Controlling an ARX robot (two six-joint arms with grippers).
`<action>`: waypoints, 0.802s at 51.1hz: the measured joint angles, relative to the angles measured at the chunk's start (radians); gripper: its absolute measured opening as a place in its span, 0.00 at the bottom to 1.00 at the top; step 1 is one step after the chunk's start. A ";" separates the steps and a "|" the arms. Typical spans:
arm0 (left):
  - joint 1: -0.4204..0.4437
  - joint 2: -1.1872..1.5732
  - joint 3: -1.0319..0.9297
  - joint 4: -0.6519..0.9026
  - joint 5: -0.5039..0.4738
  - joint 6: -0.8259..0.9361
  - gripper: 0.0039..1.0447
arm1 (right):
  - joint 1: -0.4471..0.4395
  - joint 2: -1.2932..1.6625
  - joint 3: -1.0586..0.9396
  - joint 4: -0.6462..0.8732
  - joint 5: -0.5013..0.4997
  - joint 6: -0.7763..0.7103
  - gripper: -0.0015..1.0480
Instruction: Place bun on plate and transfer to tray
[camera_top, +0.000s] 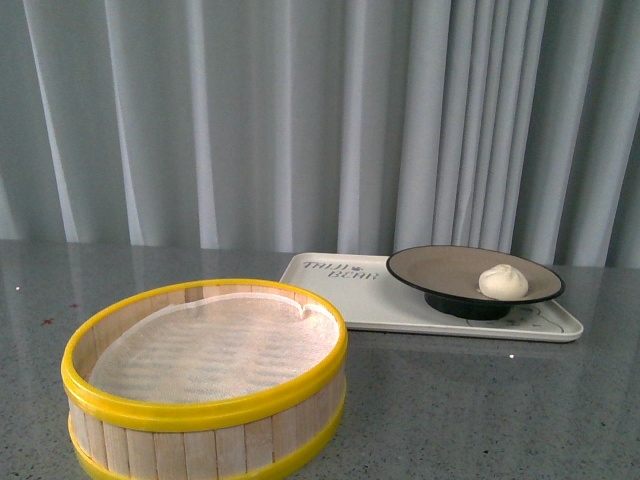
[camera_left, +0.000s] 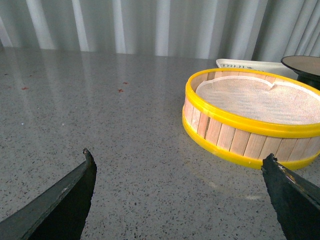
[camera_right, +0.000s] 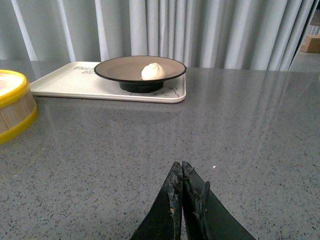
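Two claws hang low over the grey counter (camera_top: 480, 400), neither holding anything: the left claw (camera_left: 180, 172) is spread wide, the right claw (camera_right: 182, 172) has its fingertips pressed together. Near the left claw sits a yellow-rimmed wooden steamer basket (camera_top: 205, 385) lined with white cloth. Beyond it, the tray (camera_top: 330, 295) carries the plate (camera_top: 440, 268) on its right half, and the bun (camera_top: 503, 282) rests inside the plate, toward its right side.

Front faces curtain; wrist views sit low — all share tray (camera_top: 330, 300).
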 joint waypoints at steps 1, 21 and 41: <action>0.000 0.000 0.000 0.000 0.000 0.000 0.94 | 0.000 0.000 0.000 -0.002 0.000 0.000 0.02; 0.000 0.000 0.000 0.000 0.000 0.000 0.94 | 0.000 0.000 0.000 -0.003 0.000 0.000 0.47; 0.000 0.000 0.000 0.000 0.000 0.000 0.94 | 0.000 0.000 0.000 -0.003 0.000 0.000 0.92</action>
